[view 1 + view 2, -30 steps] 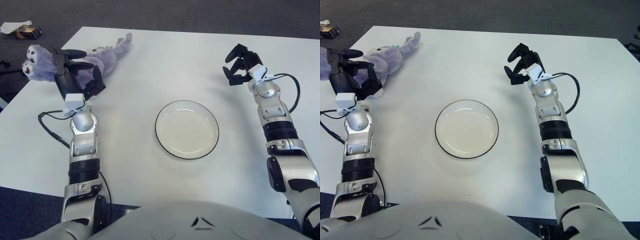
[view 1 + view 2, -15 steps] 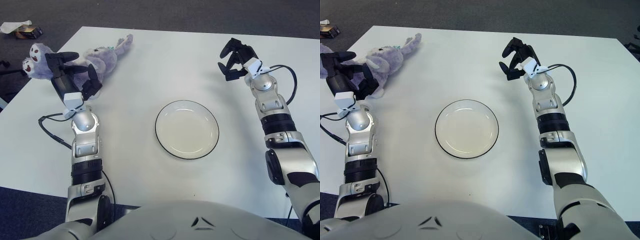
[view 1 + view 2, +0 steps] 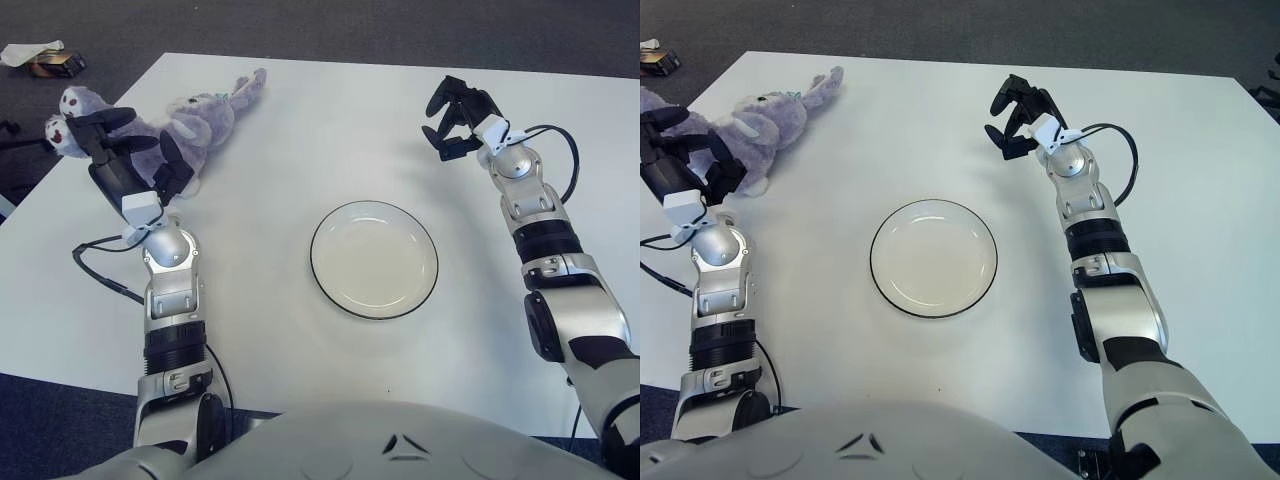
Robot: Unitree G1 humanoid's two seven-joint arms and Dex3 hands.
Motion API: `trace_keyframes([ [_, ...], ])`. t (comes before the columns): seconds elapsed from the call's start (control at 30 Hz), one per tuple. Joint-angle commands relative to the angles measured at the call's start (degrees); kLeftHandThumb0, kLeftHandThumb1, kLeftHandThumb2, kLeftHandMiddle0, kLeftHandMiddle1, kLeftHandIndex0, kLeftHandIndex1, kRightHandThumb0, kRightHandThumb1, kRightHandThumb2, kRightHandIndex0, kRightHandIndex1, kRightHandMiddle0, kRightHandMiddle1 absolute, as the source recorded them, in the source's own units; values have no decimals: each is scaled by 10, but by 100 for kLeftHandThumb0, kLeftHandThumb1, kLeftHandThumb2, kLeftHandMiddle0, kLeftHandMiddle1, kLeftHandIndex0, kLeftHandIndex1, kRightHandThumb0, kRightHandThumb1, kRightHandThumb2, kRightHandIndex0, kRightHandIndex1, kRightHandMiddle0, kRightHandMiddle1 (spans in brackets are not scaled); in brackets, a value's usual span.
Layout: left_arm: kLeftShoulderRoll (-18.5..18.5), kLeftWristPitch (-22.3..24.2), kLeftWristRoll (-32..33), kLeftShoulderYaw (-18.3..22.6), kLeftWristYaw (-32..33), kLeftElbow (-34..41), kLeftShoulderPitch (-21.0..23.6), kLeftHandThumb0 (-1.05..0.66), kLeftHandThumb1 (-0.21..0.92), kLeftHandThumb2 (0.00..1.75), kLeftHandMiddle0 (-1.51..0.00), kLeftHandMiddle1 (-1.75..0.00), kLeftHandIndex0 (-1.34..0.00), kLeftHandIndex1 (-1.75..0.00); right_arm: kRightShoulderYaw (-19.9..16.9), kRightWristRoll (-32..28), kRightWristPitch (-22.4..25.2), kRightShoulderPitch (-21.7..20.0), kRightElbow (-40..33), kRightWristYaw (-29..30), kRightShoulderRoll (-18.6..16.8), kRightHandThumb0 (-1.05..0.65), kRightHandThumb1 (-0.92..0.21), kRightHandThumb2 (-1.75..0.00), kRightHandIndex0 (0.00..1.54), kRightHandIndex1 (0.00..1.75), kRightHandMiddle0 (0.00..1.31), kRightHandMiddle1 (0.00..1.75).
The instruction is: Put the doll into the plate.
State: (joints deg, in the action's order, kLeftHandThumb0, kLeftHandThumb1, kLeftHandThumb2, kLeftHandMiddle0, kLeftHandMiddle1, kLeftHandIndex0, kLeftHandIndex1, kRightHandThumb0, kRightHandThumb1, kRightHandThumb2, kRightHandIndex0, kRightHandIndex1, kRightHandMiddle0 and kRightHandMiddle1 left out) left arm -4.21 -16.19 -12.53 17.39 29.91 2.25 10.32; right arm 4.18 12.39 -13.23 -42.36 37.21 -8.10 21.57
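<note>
A purple plush doll (image 3: 200, 118) lies on the white table at the far left, its feet (image 3: 72, 115) towards the table's left edge. My left hand (image 3: 132, 148) hovers over the doll's middle with black fingers spread around it; no firm grasp shows. A white plate (image 3: 314, 250) with a dark rim sits empty at the table's centre. Beyond the plate's right side, my right hand (image 3: 455, 115) hangs above the table, fingers loosely bent and holding nothing.
The table's left edge runs close by the doll's feet. On the dark floor beyond the far left corner lie a small box (image 3: 55, 66) and some white paper (image 3: 28, 52). Black cables loop beside both forearms.
My left hand has shifted left over the doll, towards its feet. My right hand has moved left and away across the table. The plate has stayed put.
</note>
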Motion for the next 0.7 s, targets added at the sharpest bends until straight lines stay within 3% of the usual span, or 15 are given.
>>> trace_keyframes([
  [0.0, 6, -26, -16, 6, 23, 1, -13, 0, 82, 68, -27, -168, -9, -175, 2, -4, -13, -18, 22, -10, -3, -1, -40, -117, 61, 157, 36, 175],
  [0.27, 11, -105, -33, 20, 70, -15, -18, 0, 91, 52, -21, -163, -11, -175, 1, -7, -28, -33, 52, -17, -12, -1, -35, -129, 60, 173, 34, 175],
  [0.4, 4, -164, -108, 36, 153, -30, -5, 0, 89, 57, -19, -166, -13, -175, -1, -12, -30, -37, 63, -24, -17, -1, -35, -127, 61, 170, 34, 175],
  [0.6, 0, -168, -206, 46, 258, -41, 6, 0, 86, 60, -17, -162, -21, -175, -2, -11, -33, -43, 75, -26, -21, -1, -36, -127, 62, 169, 33, 175],
  [0.67, -3, -170, -224, 46, 282, -45, 7, -18, 78, 70, -8, -158, -27, -174, -3, -12, -35, -45, 80, -27, -23, -1, -36, -126, 62, 168, 34, 175],
])
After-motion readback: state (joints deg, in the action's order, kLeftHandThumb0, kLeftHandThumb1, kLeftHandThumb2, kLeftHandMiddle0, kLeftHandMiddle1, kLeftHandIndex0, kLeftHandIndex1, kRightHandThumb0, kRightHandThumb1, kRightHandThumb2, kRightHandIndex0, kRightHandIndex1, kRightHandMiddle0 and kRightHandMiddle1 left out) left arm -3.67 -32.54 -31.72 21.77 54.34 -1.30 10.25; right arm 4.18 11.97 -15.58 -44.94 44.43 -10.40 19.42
